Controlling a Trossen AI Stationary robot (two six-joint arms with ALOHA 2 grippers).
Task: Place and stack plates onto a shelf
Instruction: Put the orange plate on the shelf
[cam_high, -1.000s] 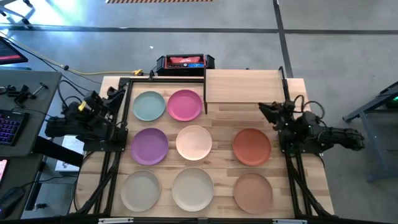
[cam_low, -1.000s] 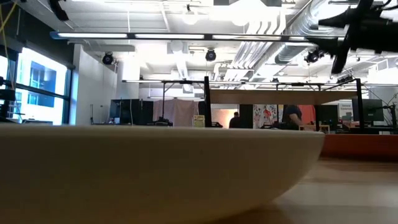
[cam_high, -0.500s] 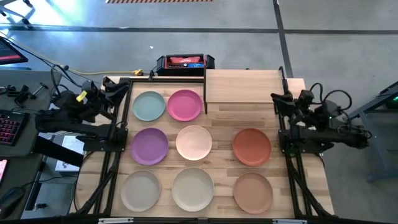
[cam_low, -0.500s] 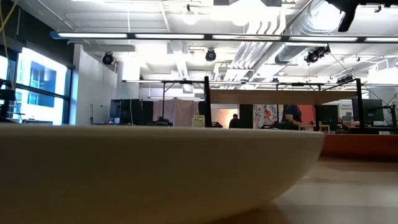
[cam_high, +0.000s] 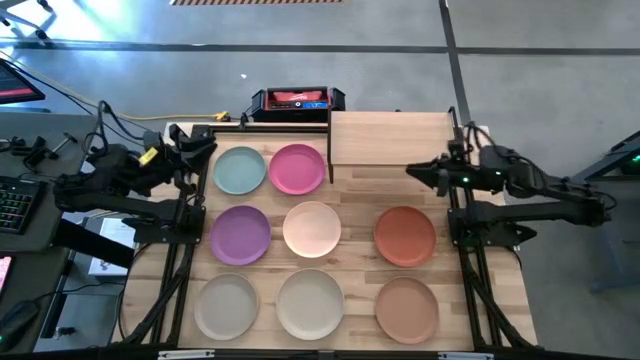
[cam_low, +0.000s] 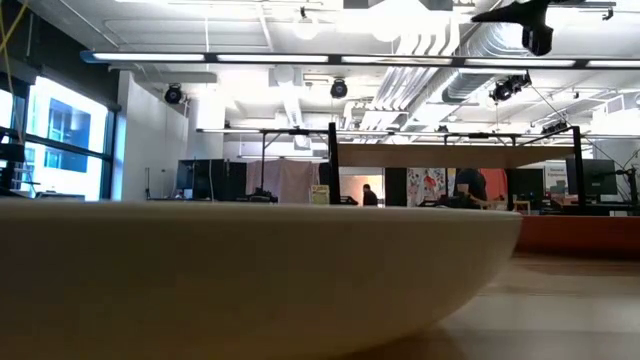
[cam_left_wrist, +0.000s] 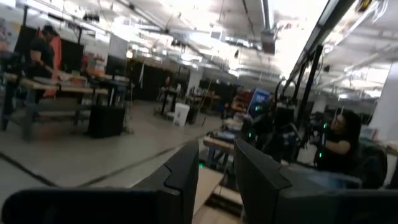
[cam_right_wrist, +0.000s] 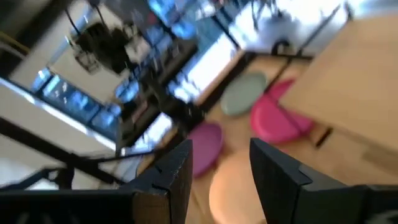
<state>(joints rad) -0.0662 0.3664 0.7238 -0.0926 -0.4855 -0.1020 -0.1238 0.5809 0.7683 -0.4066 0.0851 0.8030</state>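
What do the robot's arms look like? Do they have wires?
Both arms are dark, nearly black, built from chunky jointed links. Black cables loop along them. The left arm wears a small yellow tag, and the right arm shows a tiny green light. Each ends in an end effector with two dark, tapering fingers, like the right end effector.

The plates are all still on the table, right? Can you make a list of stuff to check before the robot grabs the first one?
1. Shelf bare on top, room for plates: ok.
2. Eight plates lie flat and apart on the table, none stacked: ok.
3. Right gripper open and holding nothing: ok.
4. Left gripper open and holding nothing: ok.
5. Right gripper above the terracotta plate: not ok, it is over the shelf's front edge instead.
6. A ninth plate: cannot tell, only eight show.
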